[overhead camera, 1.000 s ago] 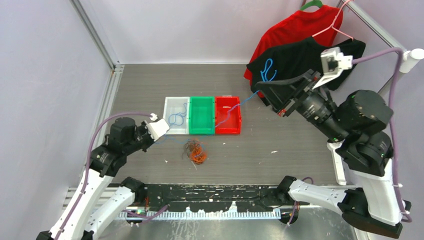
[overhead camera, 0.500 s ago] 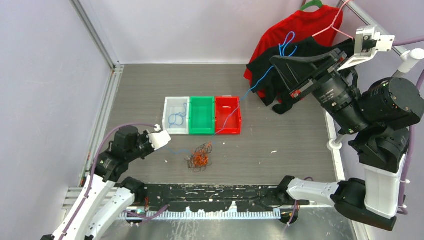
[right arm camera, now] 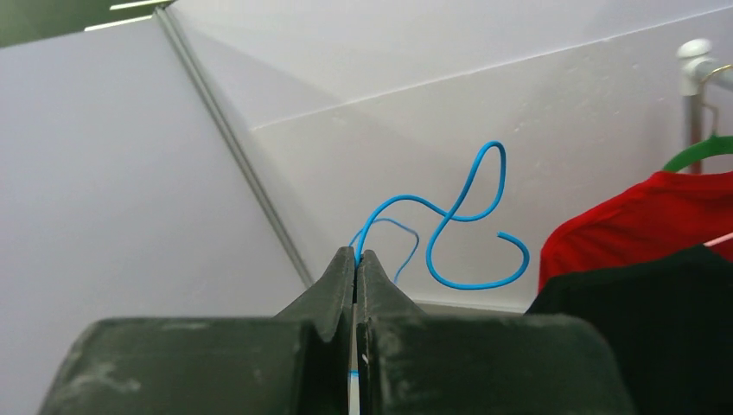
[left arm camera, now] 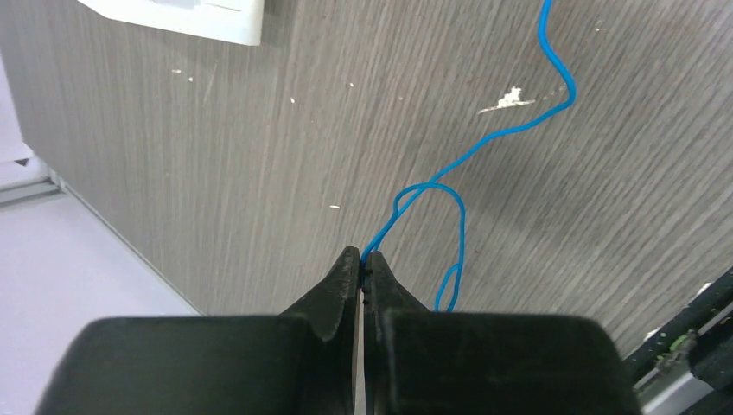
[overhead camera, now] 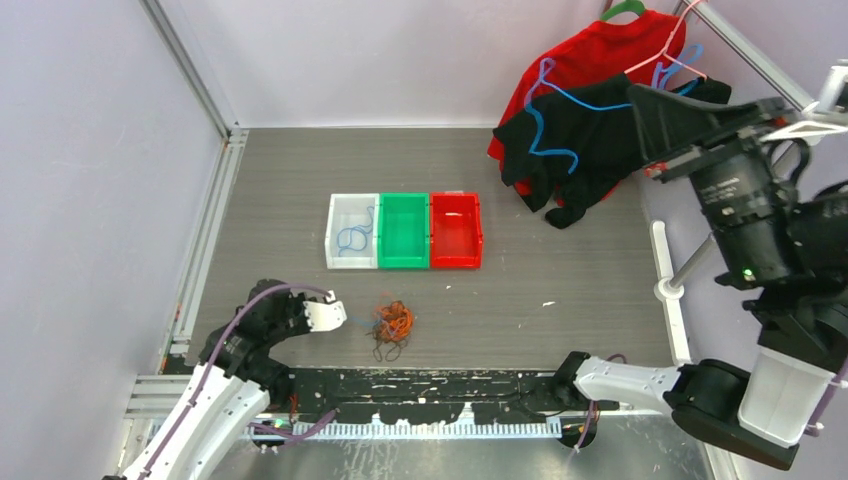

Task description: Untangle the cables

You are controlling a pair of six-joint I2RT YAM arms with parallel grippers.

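Observation:
A tangle of orange and dark cables [overhead camera: 392,322] lies on the table in front of the bins. My left gripper [overhead camera: 340,318] is low at the near left, shut on a thin blue cable [left arm camera: 458,226] that runs toward the tangle; in the left wrist view its fingertips [left arm camera: 363,259] pinch the cable just above the table. My right gripper [overhead camera: 633,100] is raised high at the right, shut on another blue cable [overhead camera: 560,100] that curls in the air, clear of the table. The right wrist view shows this gripper [right arm camera: 356,255] and the cable's loops [right arm camera: 471,207]. One more blue cable [overhead camera: 352,236] lies in the white bin.
A white bin [overhead camera: 333,232], a green bin [overhead camera: 403,232] and a red bin [overhead camera: 456,232] stand side by side mid-table. A red shirt [overhead camera: 600,50] and a black garment [overhead camera: 585,150] hang on a rack at the back right, behind the raised cable.
My right gripper swung up and to the right, pulling its blue cable out of the red bin and off the table. My left gripper drew back toward the near edge with its cable.

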